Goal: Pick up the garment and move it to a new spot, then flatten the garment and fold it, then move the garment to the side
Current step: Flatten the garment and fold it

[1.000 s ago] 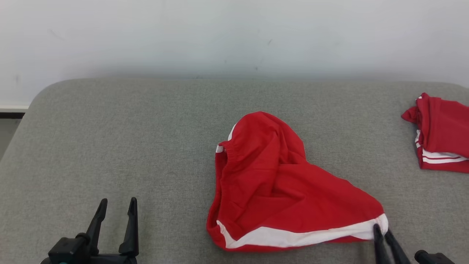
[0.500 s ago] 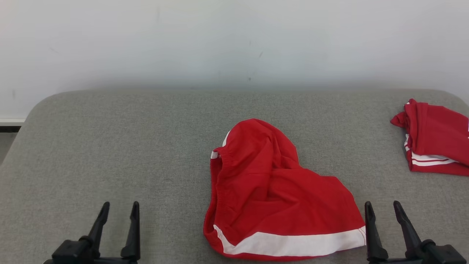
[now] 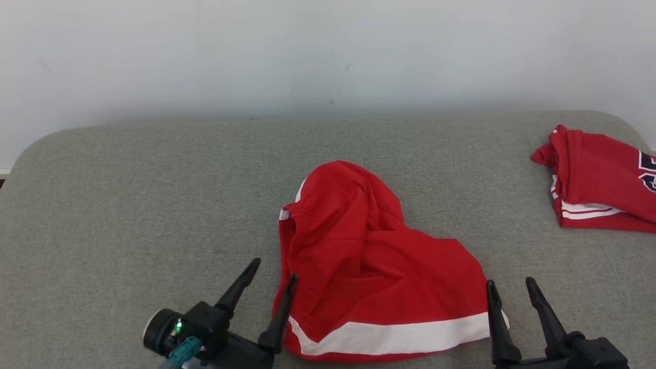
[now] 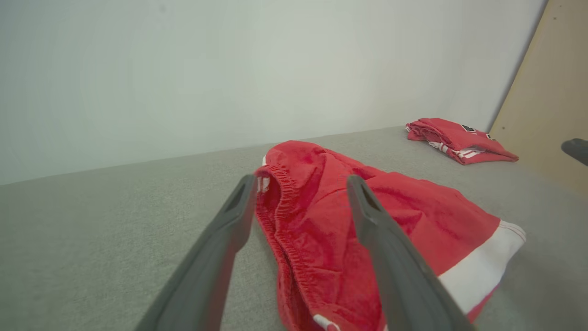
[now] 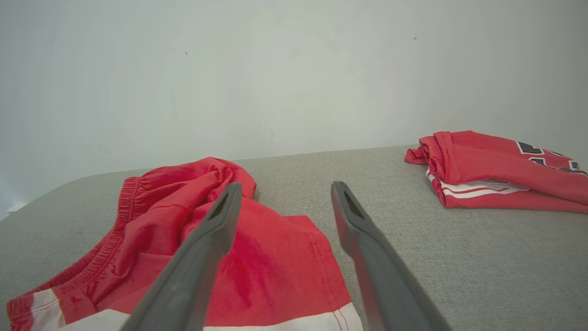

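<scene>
One dark print (image 3: 647, 173), perhaps a numeral, on jersey (image 3: 589, 169) right of shorts (image 3: 374, 256)

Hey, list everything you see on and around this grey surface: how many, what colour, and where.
shorts: one, red with a white hem band, crumpled near the middle of the surface
folded jersey: one, red with white trim and a dark print, far right of the surface
padded surface: one, grey fabric, under both garments
wall: one, white, behind the surface
board: one, tan, at the right of the left wrist view
left gripper: one, dark, jaws open, at the shorts' waistband edge
right gripper: one, dark, jaws open, at the shorts' white-banded corner
</scene>
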Controlling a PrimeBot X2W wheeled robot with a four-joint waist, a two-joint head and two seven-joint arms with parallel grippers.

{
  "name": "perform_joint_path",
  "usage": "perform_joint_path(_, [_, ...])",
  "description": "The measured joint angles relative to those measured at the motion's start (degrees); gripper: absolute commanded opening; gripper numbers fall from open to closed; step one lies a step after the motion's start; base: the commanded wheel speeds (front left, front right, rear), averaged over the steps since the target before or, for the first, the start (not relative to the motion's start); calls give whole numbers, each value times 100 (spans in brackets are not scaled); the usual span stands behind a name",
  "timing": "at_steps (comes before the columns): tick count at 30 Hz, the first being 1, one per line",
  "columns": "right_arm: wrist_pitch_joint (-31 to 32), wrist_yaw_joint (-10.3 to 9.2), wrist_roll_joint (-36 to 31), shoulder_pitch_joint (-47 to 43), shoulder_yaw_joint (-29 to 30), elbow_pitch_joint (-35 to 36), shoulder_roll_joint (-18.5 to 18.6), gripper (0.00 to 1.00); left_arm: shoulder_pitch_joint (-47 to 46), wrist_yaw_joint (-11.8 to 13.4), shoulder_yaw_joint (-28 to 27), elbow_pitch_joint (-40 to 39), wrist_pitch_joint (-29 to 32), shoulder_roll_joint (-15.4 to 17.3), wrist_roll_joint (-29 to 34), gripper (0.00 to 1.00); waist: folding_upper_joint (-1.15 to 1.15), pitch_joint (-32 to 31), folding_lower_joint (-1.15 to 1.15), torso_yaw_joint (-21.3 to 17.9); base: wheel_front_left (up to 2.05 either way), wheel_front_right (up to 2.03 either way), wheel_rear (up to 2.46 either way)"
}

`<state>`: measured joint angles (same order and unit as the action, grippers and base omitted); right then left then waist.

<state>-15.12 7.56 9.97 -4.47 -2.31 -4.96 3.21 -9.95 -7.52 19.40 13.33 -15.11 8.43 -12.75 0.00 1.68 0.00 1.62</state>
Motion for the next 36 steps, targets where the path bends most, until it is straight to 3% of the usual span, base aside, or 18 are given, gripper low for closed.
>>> perform_joint_path(8, [0, 0, -18, 76, -32, -52, -14, 100, -350, -1, 900, 773, 41, 177, -316, 100, 0, 84, 0, -234, 0, 0, 0])
perform_joint_path(25, [0, 0, -3, 96, 74, -65, -25, 100, -393, 0, 1566, 2221, 166, 392, -1059, 100, 0, 193, 0, -393, 0, 0, 0])
perform_joint_path(26, [0, 0, 3, 102, 73, -65, -25, 100, -416, 0, 1579, 2251, 160, 385, -1101, 59, 0, 186, 0, -385, 0, 0, 0])
perform_joint_path(27, [0, 0, 4, 103, 70, -65, -26, 100, -437, 0, 1591, 2272, 148, 365, -1169, 26, 0, 177, 0, -375, 0, 0, 0])
perform_joint_path(28, [0, 0, 9, 103, 76, -67, -26, 100, -461, 0, 1599, 2275, 138, 350, -1218, 0, 0, 169, 0, -364, 0, 0, 0])
perform_joint_path(36, [0, 0, 62, 79, 109, -114, -30, 100, -615, 48, 1187, 2018, 21, 410, -1301, 0, 0, 63, 0, -214, 0, 0, 0])
